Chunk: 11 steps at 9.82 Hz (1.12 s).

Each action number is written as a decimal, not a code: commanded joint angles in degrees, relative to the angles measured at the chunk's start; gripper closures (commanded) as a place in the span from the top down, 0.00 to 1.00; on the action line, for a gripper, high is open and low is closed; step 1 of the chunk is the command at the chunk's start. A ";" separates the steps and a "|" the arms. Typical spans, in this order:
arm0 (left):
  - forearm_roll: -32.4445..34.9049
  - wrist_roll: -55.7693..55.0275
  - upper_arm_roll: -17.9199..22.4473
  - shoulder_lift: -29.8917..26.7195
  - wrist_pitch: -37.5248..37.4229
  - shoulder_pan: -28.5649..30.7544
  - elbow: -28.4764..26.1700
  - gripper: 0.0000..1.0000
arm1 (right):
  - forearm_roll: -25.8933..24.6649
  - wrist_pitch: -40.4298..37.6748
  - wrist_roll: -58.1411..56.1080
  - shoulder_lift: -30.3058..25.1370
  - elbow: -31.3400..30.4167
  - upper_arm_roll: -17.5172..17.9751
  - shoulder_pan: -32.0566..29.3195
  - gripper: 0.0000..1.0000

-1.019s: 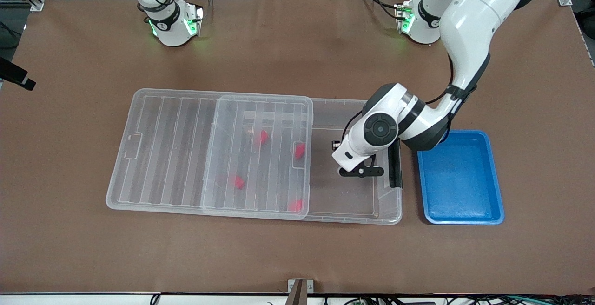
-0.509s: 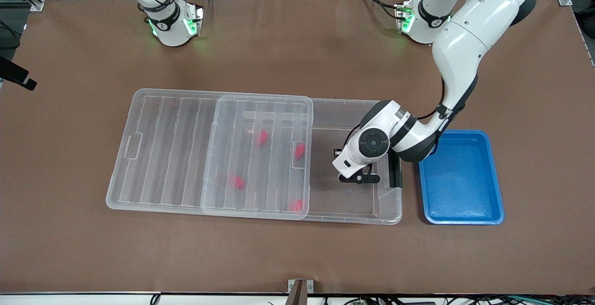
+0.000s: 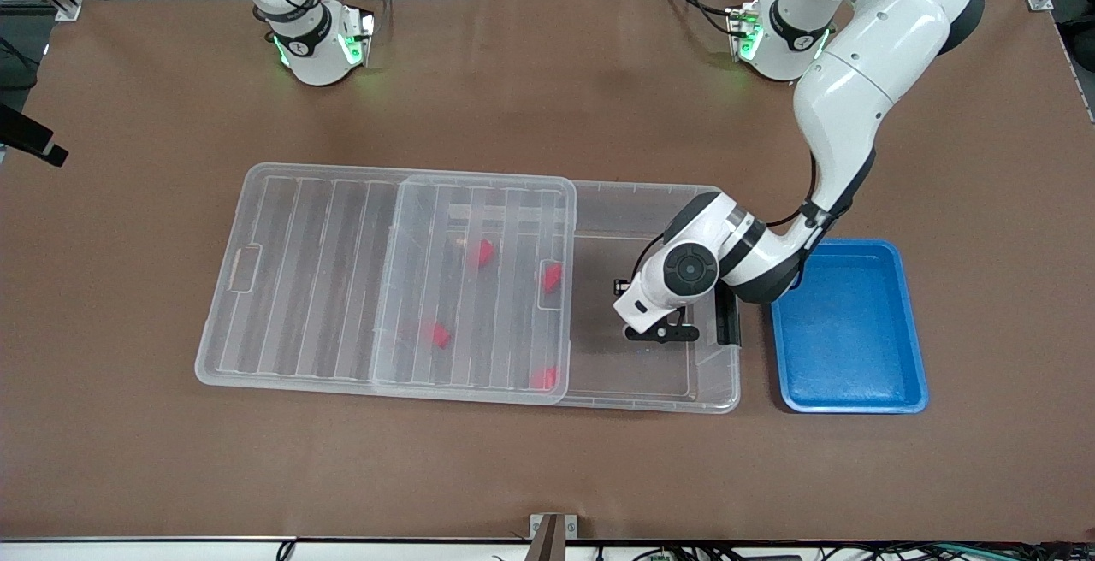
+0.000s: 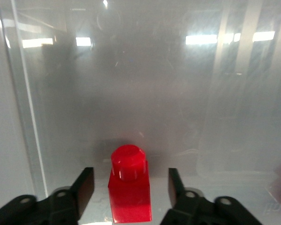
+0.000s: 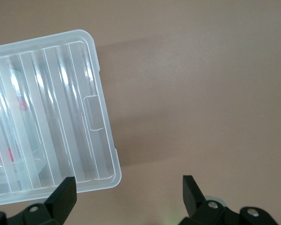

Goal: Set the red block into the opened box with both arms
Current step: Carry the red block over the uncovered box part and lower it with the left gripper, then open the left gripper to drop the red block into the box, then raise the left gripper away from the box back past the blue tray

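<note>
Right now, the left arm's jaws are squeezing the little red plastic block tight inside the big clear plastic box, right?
Not quite. The left wrist view shows the left gripper with its jaws open, a gap on each side of the little red plastic block. The block does sit inside the big clear plastic box.

Table (image 3: 547, 475): your brown-covered surface | Directly on it: box (image 3: 637, 202) (lid slid partway off), blue tray (image 3: 847, 403) just beside box.
</note>
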 commanded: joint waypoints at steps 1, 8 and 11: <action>-0.66 -1.28 -0.89 -4.55 -2.18 0.79 -0.72 1.00 | 0.77 0.11 0.85 -1.24 -1.34 0.25 -0.11 1.00; -7.79 6.43 -7.49 -23.38 -22.91 13.34 7.07 1.00 | 0.77 5.17 -23.14 12.44 -4.05 0.08 -3.98 0.00; -7.44 14.68 -7.48 -28.29 -28.74 20.63 9.47 1.00 | 6.89 22.55 -26.91 13.70 -18.16 0.34 -3.10 0.00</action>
